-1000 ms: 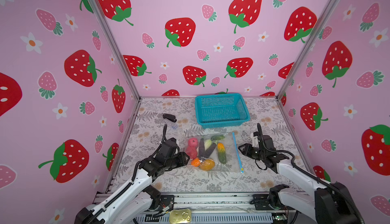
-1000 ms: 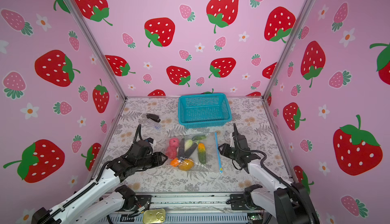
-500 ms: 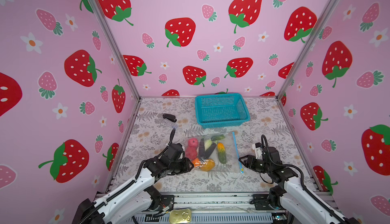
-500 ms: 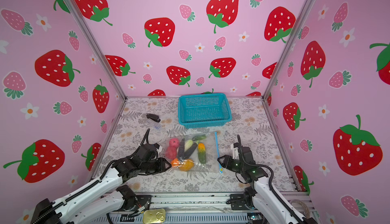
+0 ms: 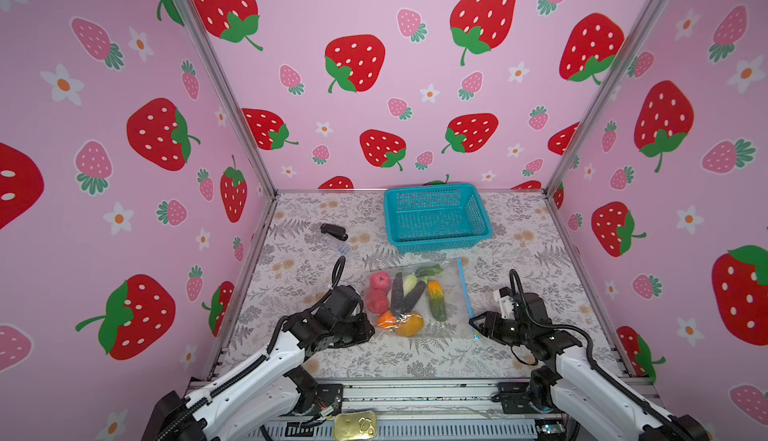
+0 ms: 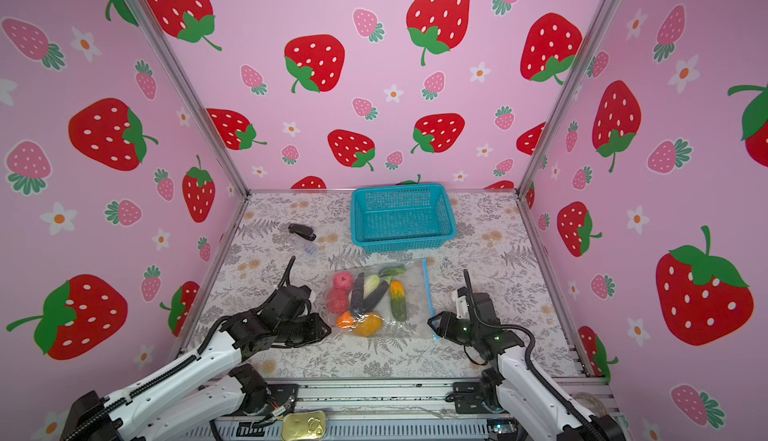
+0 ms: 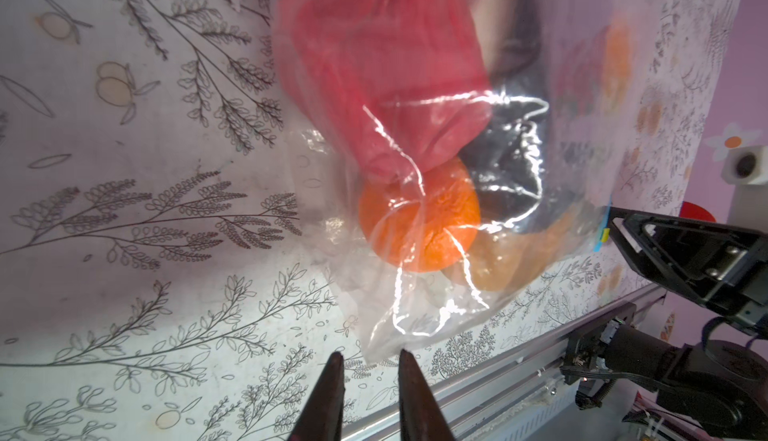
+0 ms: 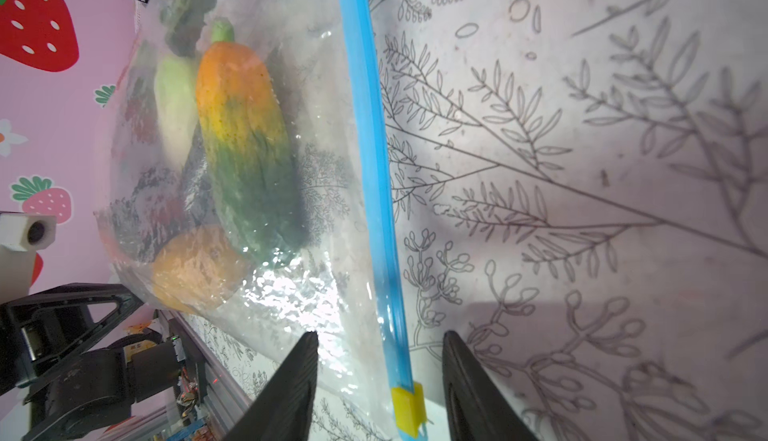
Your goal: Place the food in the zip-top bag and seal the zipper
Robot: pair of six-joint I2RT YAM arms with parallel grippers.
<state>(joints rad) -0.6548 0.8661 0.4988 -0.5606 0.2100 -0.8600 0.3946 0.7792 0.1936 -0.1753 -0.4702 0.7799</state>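
The zip-top bag [image 5: 453, 293] lies flat mid-table in both top views, with the food [image 5: 399, 297] inside: red lumps, dark eggplant, white radish, cucumbers, an orange [image 7: 419, 218] and a yellow piece. The zipper [image 5: 464, 289] runs along its right edge. My left gripper [image 5: 371, 332] is at the bag's near left corner; in the left wrist view its jaws [image 7: 370, 356] stand narrowly apart with the plastic corner just reaching between the tips. My right gripper [image 8: 381, 333] is open, straddling the near end of the zipper [image 8: 370, 148], its yellow slider tab [image 8: 409, 407] between the fingers.
A teal basket [image 5: 436, 221] stands behind the bag near the back wall. A small black object [image 5: 333, 232] and a clear piece [image 5: 343, 248] lie at the back left. Pink walls close three sides. A tin can [image 5: 355, 426] sits on the front rail.
Both grippers moved toward the front: the left to the bag's near corner with its jaws narrowing, the right down along the zipper to its near end.
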